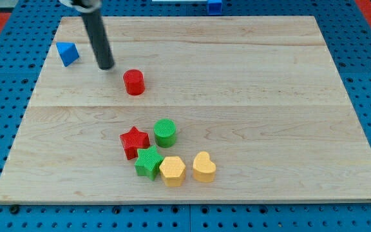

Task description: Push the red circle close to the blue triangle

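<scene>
Pale wooden board [237, 77] lies on a blue pegboard surface [5, 103].

Rod's upper end [82, 3] and blue block [215, 6], cut off at the view's top

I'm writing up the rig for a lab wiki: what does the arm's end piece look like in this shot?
No gripper shows. The arm ends in a plain straight rod, dark grey to black, smooth and round, a little glossy along one side. It enters at the view's top, where only a sliver of a dark mount shows. My tip is blunt. No cables or markings show.
</scene>
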Robot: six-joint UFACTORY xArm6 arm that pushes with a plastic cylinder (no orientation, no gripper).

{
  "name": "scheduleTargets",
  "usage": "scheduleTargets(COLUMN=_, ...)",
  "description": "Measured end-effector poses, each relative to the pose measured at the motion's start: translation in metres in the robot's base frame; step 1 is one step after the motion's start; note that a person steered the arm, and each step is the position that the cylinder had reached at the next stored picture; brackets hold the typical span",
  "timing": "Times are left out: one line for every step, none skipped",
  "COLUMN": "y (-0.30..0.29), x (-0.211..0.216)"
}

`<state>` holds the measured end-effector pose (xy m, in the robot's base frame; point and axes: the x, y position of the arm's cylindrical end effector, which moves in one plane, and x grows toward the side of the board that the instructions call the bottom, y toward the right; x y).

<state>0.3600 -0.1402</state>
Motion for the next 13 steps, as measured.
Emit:
scheduleTargets(y=-0.056, x=0.004)
scheduleTargets(y=-0.104, x=-0.015)
scheduleTargets(y=-0.097, x=-0.059)
scheduleTargets(y=-0.080, x=-0.099)
scheduleTargets(y=-0.036, x=-0.091)
scheduleTargets(y=0.048, x=-0.080)
scheduleTargets(y=0.084, x=0.003)
scheduleTargets(y=0.086, x=0.033)
scheduleTargets(y=0.027, x=0.043)
scheduleTargets(y=0.039, x=0.057)
scheduleTargets(y=0.039, x=0.042)
scheduleTargets(y=0.039, x=0.041)
scheduleTargets(y=0.039, x=0.034)
